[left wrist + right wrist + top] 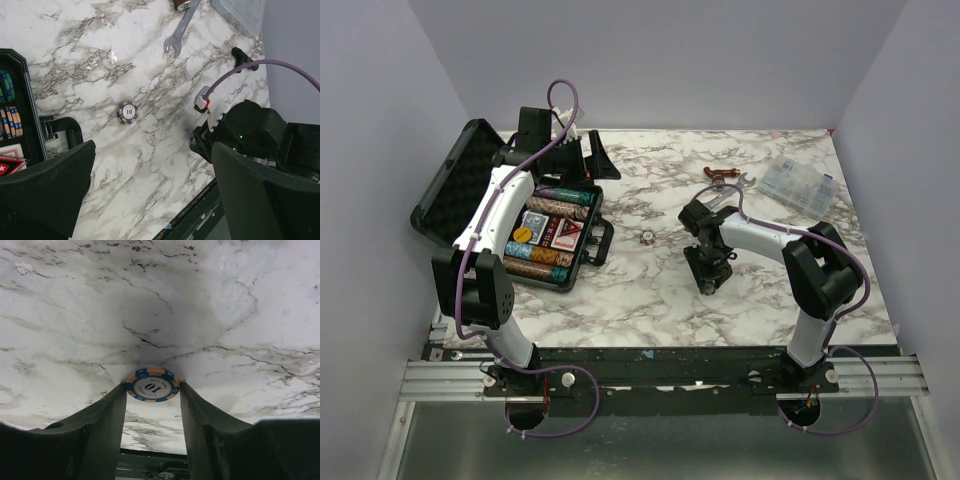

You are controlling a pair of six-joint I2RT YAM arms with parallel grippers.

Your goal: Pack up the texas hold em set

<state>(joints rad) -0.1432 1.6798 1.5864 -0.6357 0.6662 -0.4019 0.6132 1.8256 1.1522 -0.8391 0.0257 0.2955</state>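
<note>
**Right gripper (pixel 152 385) straddles a 10 chip (pixel 152 386)**

Right wrist view: its 2 dark jaws stand part-way apart, 1 at each side of the chip's rim. They are so close that I cannot tell touch from a sliver of gap. Nothing is lifted. The disc lies flat on the glossy marbled tabletop (pixel 75 300), dead ahead at the tips. Being round, it has no long axis to line up with. It looks matte, with orange and blue blocks round the edge and a white centre.

Top view: the black hard briefcase (pixel 450 185) lies open at the left, with egg-crate foam in its lid. Chip rows (pixel 565 195) and red cards (pixel 563 236) fill the tray. It lies leftward across the marble from the right gripper, so I judge the carry goes that way. A lone chip (pixel 647 237) lies between case and right arm; it is not the same 1. A silver wrench (pixel 740 181) and a clear box (pixel 802 183) sit at the back right.

Left wrist view: the left gripper (pixel 152 150) gapes wide and empty beside the case, with the lone chip ahead of it.
</note>
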